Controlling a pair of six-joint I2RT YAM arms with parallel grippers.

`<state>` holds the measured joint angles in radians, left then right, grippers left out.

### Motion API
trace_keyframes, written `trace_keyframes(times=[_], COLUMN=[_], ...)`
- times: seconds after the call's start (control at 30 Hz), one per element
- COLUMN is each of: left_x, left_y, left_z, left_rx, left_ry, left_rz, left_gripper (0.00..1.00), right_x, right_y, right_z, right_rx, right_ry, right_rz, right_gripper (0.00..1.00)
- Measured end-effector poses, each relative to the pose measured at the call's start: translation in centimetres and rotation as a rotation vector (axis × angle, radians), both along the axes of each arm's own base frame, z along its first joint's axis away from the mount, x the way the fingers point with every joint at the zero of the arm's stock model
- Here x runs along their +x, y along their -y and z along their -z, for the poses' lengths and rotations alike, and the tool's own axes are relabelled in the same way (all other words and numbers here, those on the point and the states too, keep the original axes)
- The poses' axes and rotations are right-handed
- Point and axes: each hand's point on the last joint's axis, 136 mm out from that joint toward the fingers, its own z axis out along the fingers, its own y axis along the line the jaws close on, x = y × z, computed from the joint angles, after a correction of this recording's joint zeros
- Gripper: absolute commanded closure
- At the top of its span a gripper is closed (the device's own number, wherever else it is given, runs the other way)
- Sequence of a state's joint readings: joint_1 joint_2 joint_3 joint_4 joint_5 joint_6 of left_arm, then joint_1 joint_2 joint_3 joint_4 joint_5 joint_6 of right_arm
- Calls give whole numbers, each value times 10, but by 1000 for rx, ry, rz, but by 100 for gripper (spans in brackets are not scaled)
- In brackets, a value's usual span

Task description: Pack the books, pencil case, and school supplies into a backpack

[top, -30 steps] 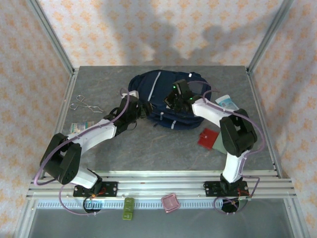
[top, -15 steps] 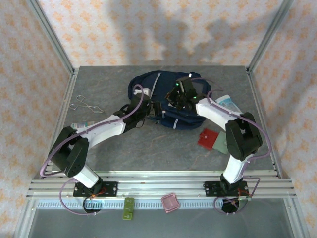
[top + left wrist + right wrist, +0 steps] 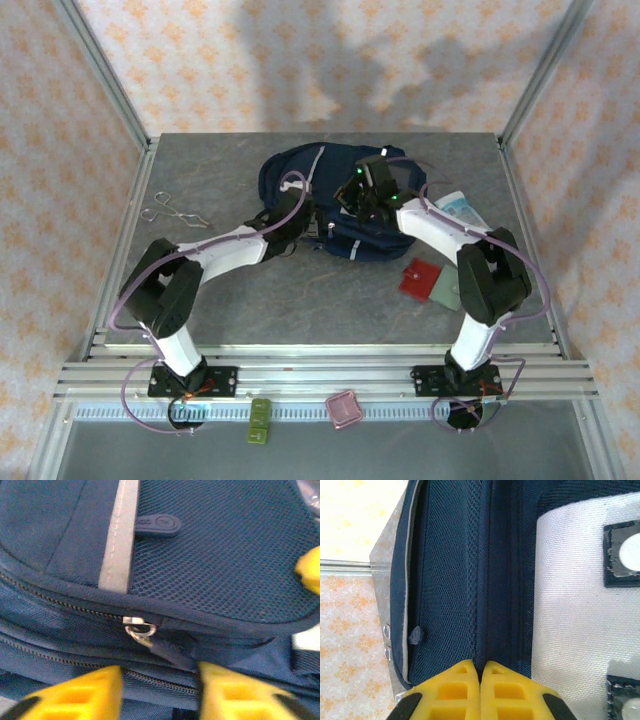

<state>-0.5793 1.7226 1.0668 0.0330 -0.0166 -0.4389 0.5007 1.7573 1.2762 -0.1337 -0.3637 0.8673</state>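
Along the near rail lie a small green object [image 3: 260, 421] and a pink one [image 3: 343, 410]. Farther in, on the right of the table [image 3: 300, 300], the red piece [image 3: 418, 277] lies touching the grey-green piece [image 3: 447, 289], both outside the backpack [image 3: 296, 172]. Mid-table, the left gripper [image 3: 159, 676] sits at the backpack's front edge, its jaws apart with the dark zipper pull [image 3: 167, 653] between them, close to one finger. On top of the backpack, the right gripper [image 3: 481, 666] has its fingers pressed together at a navy seam; whether fabric is pinched I cannot tell. Beyond, a white-and-blue tube [image 3: 461, 208] lies just right of the backpack, and scissors [image 3: 172, 212] lie far left.
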Motion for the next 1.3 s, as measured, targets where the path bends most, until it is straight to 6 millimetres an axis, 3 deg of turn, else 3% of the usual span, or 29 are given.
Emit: trace_keyframes(times=[0.07, 0.1, 0.17, 0.2, 0.3, 0.6, 0.8, 0.83, 0.93, 1.03, 1.3], left_x=[2, 2, 4, 5, 9, 13, 12, 12, 10, 10, 13], left_y=[0, -1, -1, 0, 1, -14, -43, -47, -50, -51, -46], left_z=[1, 1, -1, -2, -3, -13, -16, -17, -16, -22, -41], left_rx=[6, 12, 27, 32, 58, 79, 120, 127, 139, 126, 70], left_ry=[-1, -2, -4, -5, -15, -117, -205, -212, -219, -202, -123], left_rz=[-9, -15, -14, -12, 0, 47, 65, 63, 68, 72, 99], left_gripper=[61, 60, 63, 69, 100, 100, 100, 98, 70, 55, 49], right_x=[-1, -1, -2, -2, -3, -1, -3, -4, -6, -8, -9], right_y=[1, 1, 1, 2, 3, 4, 4, 4, 5, 6, 6], right_z=[0, 0, -1, -1, -1, -3, 0, 2, 3, 4, 4], right_rx=[1, 1, 5, 7, 12, 12, 1, 0, 0, -4, -10], right_ry=[2, 4, 10, 13, 22, 39, 38, 38, 35, 34, 33], right_rz=[0, 0, 1, 1, 3, 4, -6, -9, -14, -16, -20], right_gripper=[100, 100, 100, 100, 100, 100, 100, 100, 100, 100, 100])
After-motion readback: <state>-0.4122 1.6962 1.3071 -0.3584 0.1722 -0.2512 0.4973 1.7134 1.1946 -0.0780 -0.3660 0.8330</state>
